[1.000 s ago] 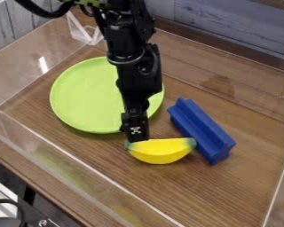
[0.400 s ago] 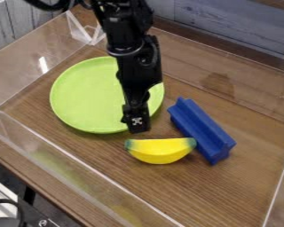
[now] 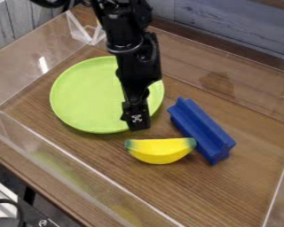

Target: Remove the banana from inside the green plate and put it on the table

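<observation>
The banana [image 3: 161,150] lies flat on the table [image 3: 97,182], outside the green plate [image 3: 85,93], toward the near edge of the tabletop. Its curved back faces the near edge, and its right tip reaches the near end of the blue block [image 3: 201,129] or comes just beside it; contact cannot be made out. Its left tip sits just off the plate's near-right rim, apart from it.

The gripper [image 3: 135,123] hangs just above and behind the banana, pointing straight down, over the plate's near-right rim. Its jaws are too dark and small here to show a clear gap, and nothing is held between them. The gripper does not touch the banana.

The plate lies flat in the left half of the table, its right side hidden behind the black arm [image 3: 130,49]. The blue block, long and ridged, lies on the table right of the plate, running from the middle toward the near-right. Clear walls [image 3: 26,53] border the tabletop on all visible sides.
</observation>
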Action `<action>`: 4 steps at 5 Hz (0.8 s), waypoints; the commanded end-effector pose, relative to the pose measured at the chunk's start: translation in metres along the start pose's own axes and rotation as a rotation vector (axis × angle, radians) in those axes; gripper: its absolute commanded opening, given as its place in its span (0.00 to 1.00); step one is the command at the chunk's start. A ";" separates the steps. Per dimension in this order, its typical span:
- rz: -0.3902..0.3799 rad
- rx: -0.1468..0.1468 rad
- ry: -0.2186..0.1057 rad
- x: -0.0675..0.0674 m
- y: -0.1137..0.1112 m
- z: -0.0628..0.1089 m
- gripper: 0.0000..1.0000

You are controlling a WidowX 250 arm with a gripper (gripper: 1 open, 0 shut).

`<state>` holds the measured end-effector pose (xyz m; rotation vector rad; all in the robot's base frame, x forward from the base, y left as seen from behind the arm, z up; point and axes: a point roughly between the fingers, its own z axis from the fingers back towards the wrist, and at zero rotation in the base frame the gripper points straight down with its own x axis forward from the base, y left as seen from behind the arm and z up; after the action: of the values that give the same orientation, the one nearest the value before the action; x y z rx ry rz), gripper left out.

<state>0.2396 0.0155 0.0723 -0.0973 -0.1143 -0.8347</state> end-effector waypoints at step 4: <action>0.023 0.045 -0.042 0.007 0.021 0.014 1.00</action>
<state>0.2507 0.0225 0.0762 -0.0939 -0.1328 -0.8160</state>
